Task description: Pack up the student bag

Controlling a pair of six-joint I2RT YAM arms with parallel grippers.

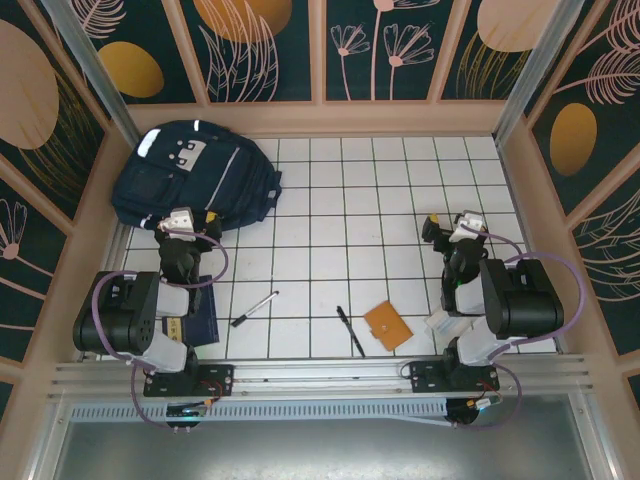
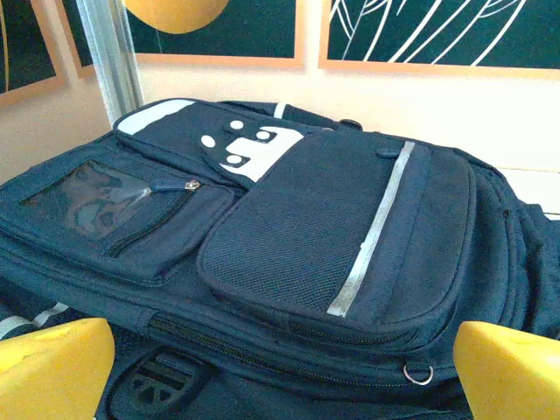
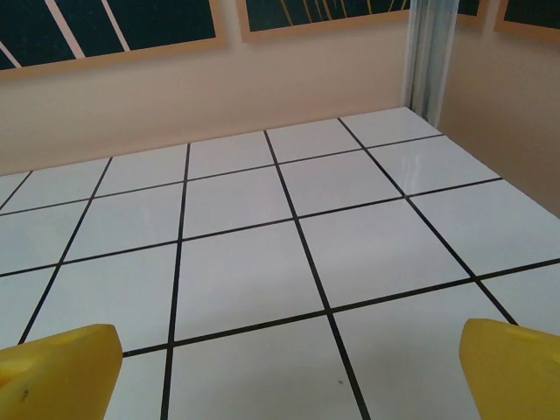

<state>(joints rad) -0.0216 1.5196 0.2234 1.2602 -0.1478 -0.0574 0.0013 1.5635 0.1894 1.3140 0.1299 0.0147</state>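
Here: student bag (image 1: 195, 185) flat before left fingers (image 2: 52, 363).

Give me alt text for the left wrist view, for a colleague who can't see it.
A navy-blue student bag lies flat, front pockets up, with a grey reflective stripe and a light patch with dark dots. The left gripper's yellow fingers stand wide apart at the bottom corners, holding nothing.

White tiled table (image 1: 380, 230), floral wall panels (image 1: 375, 45)
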